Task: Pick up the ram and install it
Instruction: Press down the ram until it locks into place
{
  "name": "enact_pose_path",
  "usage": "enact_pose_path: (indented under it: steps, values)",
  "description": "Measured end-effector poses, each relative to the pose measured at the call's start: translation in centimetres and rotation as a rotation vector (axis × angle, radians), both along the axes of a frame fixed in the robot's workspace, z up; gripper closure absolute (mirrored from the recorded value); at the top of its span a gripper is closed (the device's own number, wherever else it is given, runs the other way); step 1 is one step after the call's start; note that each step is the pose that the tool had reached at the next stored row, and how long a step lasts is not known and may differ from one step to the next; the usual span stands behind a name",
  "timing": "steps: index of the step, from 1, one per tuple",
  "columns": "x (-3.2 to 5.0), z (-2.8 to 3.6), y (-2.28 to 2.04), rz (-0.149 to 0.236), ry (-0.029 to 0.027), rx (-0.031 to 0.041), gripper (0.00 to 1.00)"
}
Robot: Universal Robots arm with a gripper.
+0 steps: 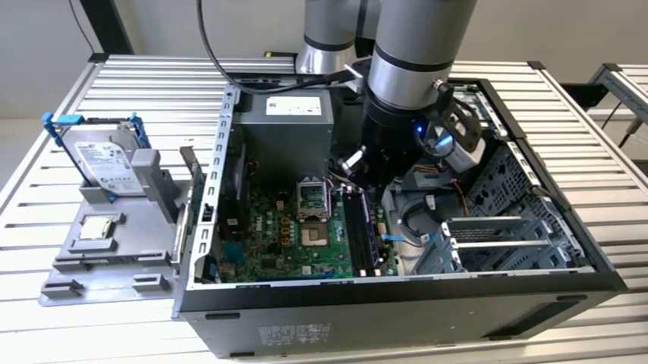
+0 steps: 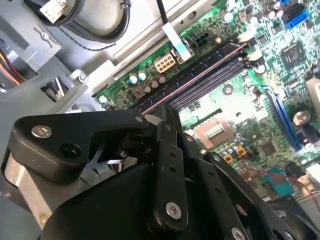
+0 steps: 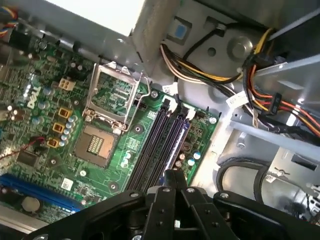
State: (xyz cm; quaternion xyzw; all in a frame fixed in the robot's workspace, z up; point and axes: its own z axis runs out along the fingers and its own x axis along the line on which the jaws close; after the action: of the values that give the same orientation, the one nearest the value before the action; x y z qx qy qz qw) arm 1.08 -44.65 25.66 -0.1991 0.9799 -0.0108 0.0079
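Note:
The ram (image 3: 177, 144) is a thin dark stick standing on edge along one of the black slots (image 3: 152, 145) of the green motherboard (image 3: 30, 100). In the second wrist view the ram (image 2: 200, 75) shows as a thin coppery top edge running away from my fingertips. My gripper (image 3: 172, 174) is down inside the computer case (image 1: 405, 318), shut on nothing, above the ram, which sits in its slot. My gripper (image 2: 167, 107) shows the same empty fingers from the other side. In the exterior view the ram (image 1: 371, 227) lies below the arm's wrist (image 1: 405, 129).
The processor socket (image 3: 97, 142) lies beside the slots. Bundled power cables (image 3: 210, 70) and the power supply (image 1: 288, 125) crowd the far end. A metal drive cage (image 1: 506, 243) stands at the exterior view's right. Outside the case, a grey tray (image 1: 76, 269) holds a hard drive (image 1: 106, 163) and a processor chip (image 1: 99, 226).

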Motion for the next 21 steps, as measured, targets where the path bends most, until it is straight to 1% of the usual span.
enact_pose_path:
  steps: [2,6,10,12,14,15,16,19,20,21]
  values:
    - [0.00,0.00,0.00,0.027,0.0000,0.0000,1.00]
    - [0.00,0.00,0.00,0.070,0.0000,-0.0002,1.00]
    - [0.00,0.00,0.00,0.135,0.0000,-0.0002,1.00]
    - [0.00,0.00,0.02,0.161,-0.0001,-0.0002,1.00]
    - [0.00,-0.01,0.03,0.178,-0.0001,0.0003,1.00]
    - [-0.01,0.01,0.03,0.187,0.0005,0.0020,1.00]
    - [-0.01,0.01,0.03,0.196,0.0013,0.0055,1.00]
    - [-0.01,-0.01,0.03,0.227,0.0013,0.0209,1.00]
    - [-0.01,-0.01,0.03,0.239,0.0014,0.0228,1.00]
    - [0.00,-0.02,0.04,0.254,0.0015,0.0232,1.00]
